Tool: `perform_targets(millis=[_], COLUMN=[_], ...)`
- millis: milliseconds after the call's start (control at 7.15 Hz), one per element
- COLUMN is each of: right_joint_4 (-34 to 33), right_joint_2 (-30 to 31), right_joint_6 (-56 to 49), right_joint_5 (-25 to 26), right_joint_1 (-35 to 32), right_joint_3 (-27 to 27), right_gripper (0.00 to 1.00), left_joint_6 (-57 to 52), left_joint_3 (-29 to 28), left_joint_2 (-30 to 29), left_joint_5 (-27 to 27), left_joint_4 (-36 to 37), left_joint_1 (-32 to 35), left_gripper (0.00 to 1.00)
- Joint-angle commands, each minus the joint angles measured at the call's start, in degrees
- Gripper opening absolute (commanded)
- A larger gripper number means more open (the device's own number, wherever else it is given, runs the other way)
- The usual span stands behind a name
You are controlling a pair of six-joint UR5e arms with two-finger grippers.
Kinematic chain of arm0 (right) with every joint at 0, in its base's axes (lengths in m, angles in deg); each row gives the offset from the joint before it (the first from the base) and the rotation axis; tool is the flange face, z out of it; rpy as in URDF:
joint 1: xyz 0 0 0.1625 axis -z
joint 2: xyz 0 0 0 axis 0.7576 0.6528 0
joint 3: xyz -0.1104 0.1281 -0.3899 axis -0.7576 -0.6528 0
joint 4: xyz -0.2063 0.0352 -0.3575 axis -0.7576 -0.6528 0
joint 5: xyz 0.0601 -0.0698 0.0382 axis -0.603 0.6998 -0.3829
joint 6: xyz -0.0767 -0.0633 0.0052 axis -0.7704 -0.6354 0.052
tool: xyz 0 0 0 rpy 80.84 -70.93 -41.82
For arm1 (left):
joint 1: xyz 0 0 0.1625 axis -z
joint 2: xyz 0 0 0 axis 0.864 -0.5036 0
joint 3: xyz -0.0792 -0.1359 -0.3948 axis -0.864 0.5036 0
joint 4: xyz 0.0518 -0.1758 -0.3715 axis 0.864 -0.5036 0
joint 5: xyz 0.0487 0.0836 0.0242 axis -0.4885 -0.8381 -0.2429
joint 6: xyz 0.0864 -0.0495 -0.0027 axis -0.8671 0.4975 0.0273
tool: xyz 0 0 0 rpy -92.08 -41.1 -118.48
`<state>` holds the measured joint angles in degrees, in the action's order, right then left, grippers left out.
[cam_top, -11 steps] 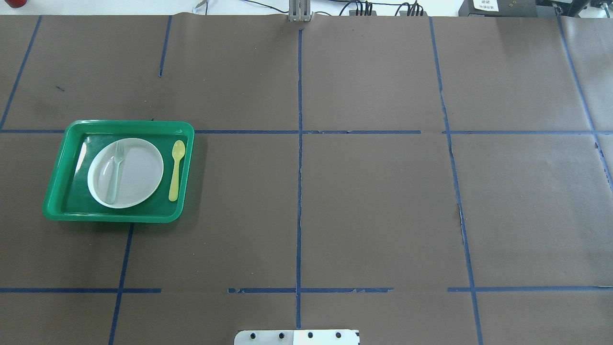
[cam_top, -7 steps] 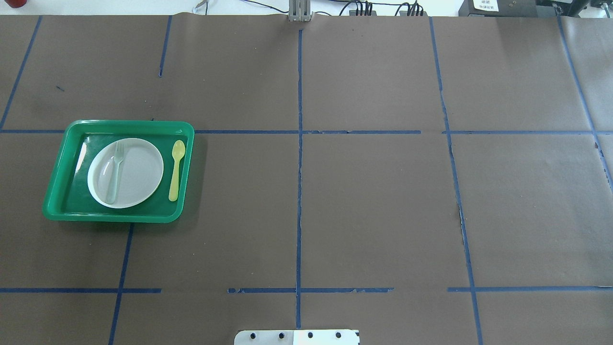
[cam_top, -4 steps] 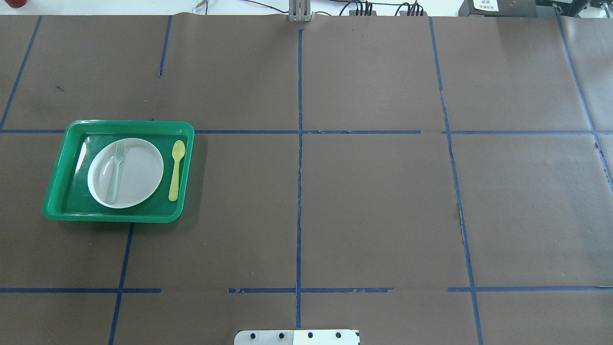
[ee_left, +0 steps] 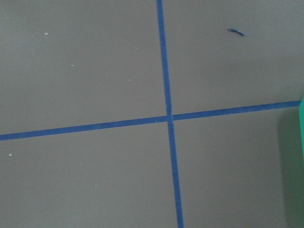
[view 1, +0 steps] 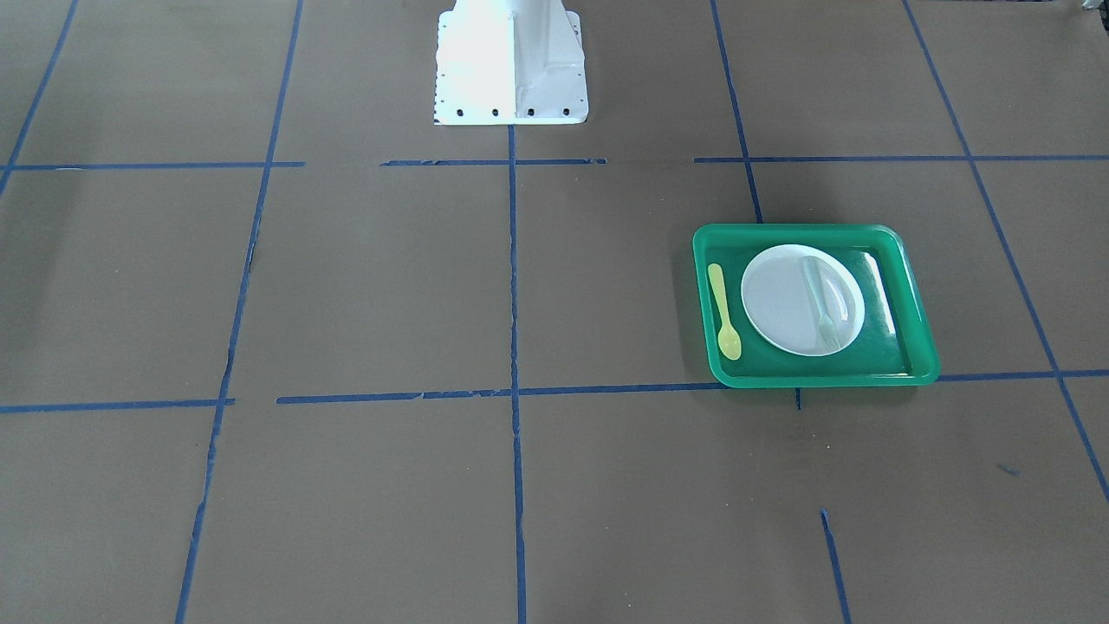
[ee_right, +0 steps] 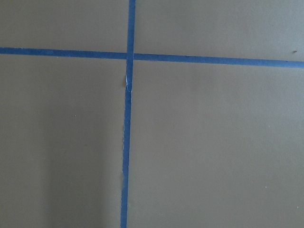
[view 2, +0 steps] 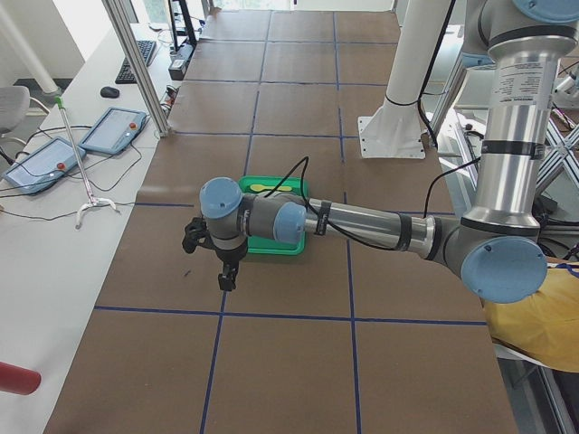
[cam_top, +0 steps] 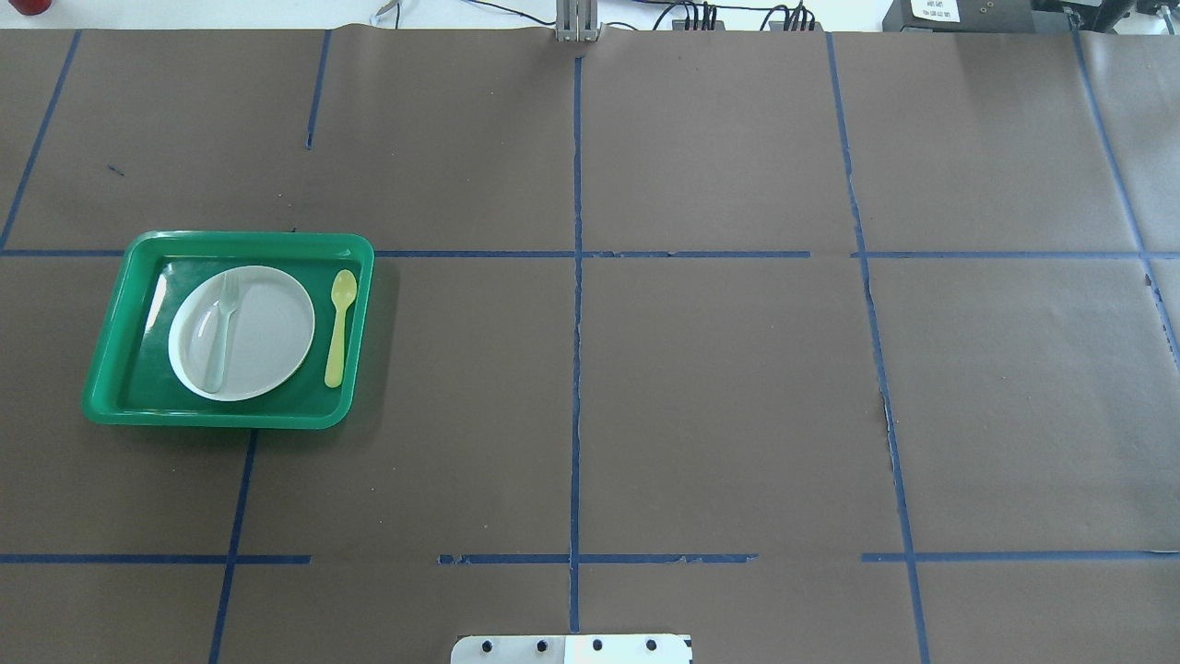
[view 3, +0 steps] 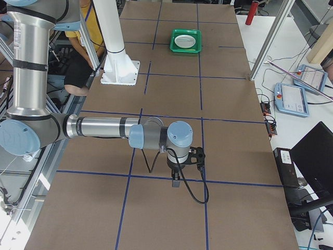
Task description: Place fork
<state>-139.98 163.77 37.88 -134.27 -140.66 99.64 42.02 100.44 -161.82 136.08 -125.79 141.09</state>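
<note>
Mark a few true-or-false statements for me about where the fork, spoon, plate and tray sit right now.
1. The fork lies on the white plate. True.
2. The spoon lies on the plate beside the fork. False: it lies on the tray floor, next to the plate.
3. The left gripper holds the fork. False: the fork lies on the plate, and the gripper hangs outside the tray.
4. The plate sits inside the green tray. True.
5. The tray is on the robot's right side. False: it is on its left side.
</note>
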Motion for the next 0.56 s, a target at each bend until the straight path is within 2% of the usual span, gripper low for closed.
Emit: perform_targets(millis=[0, 140, 280, 419], right_joint_4=[0.0, 0.0, 0.0, 0.0], right_joint_2=[0.0, 0.0, 0.0, 0.0], right_joint_6=[-0.01, -0.01, -0.01, 0.07], right_joint_5=[0.0, 0.0, 0.0, 0.0], right_joint_1=[0.0, 0.0, 0.0, 0.0], right_joint_3=[0.0, 0.0, 0.0, 0.0], right_gripper=[1.0, 1.0, 1.0, 1.0], left_joint_6=[23.45, 29.91, 34.59, 38.12], left_joint_3=[2.44, 1.56, 0.85, -0.98], left_joint_2=[-1.27, -1.28, -2.33, -5.12], left_joint_5=[-0.35, -0.7, -0.88, -3.92], left_joint_4=[-12.27, -18.0, -19.45, -19.47], left_joint_1=[-13.85, -18.44, -23.44, -26.37], left_gripper=[0.96, 0.96, 0.94, 0.92])
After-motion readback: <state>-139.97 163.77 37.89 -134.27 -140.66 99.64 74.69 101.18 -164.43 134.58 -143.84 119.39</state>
